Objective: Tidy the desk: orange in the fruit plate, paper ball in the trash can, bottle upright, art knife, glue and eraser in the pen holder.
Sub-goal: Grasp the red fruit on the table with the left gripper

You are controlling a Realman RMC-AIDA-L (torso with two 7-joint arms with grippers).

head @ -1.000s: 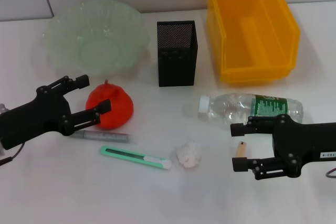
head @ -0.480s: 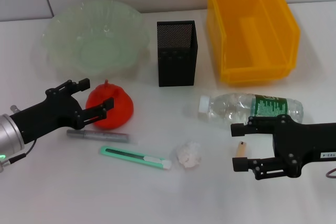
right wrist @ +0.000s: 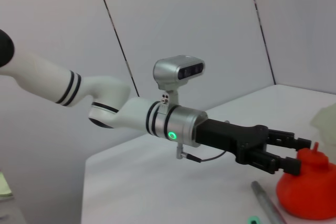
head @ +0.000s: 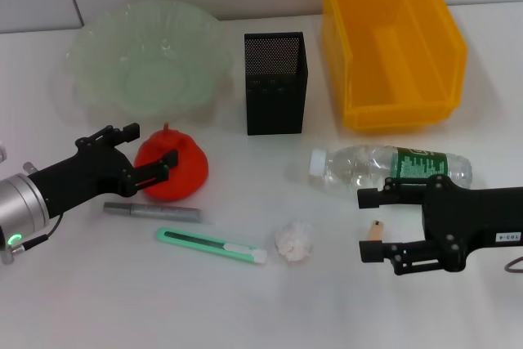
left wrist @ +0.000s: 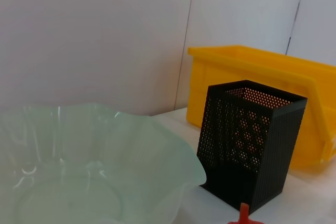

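Over the last second the left claw (head: 145,154) has slid in to straddle the orange (head: 174,167), which sits on the counter (head: 270,308) just before the fruit plate (head: 147,59), its fingers spread and seemingly not yet gripping, so the lift looks imminent.

Far L→R: pale-green wavy-rimmed fruit plate (head: 147,67), black mesh pen holder (head: 276,83), yellow plastic trash can (head: 392,42). Red-orange fruit model (head: 173,169) nr plate; clear plastic bottle (head: 388,167) lying right.
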